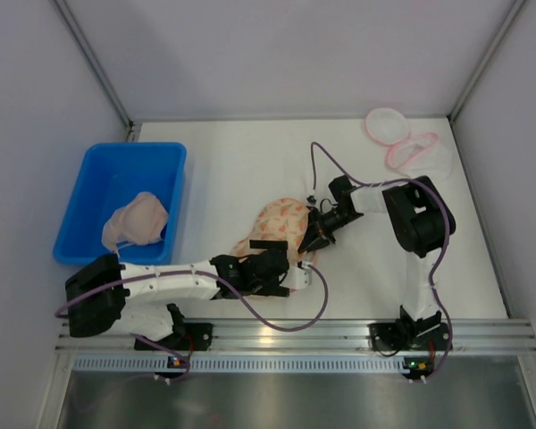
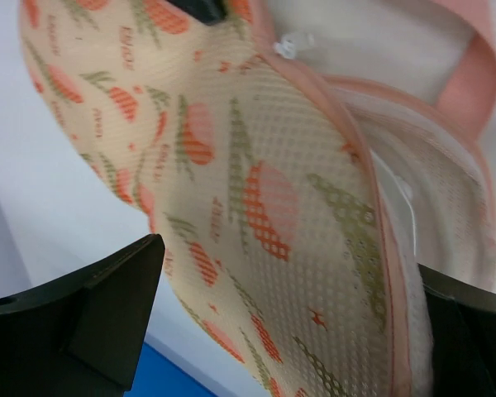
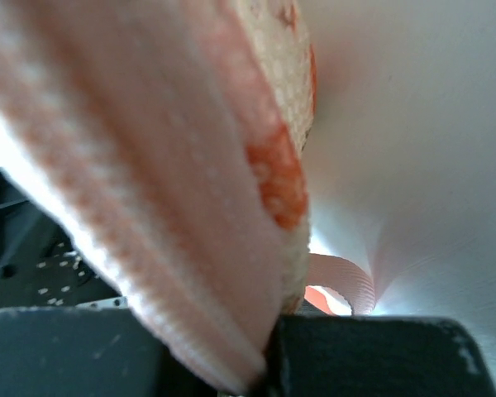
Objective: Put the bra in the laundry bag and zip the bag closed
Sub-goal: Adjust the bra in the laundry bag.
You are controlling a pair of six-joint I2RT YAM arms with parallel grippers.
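The laundry bag [image 1: 277, 223], cream mesh with an orange fruit print and pink trim, lies on the middle of the table. My right gripper [image 1: 314, 234] is shut on its pink-edged rim [image 3: 174, 165] from the right. My left gripper [image 1: 263, 264] stands open at the bag's near end, its fingers [image 2: 91, 306] spread wide on either side of the mesh [image 2: 256, 190] without pinching it. A white zip pull [image 2: 291, 45] shows on the open rim. A beige padded garment [image 1: 136, 222], seemingly the bra, lies in the blue bin.
The blue bin [image 1: 89, 174] stands at the left of the table. Two white, pink-edged round fabric pieces [image 1: 402, 138] lie at the back right corner. Grey walls close in the table on three sides, and a metal rail [image 1: 295, 335] runs along the near edge.
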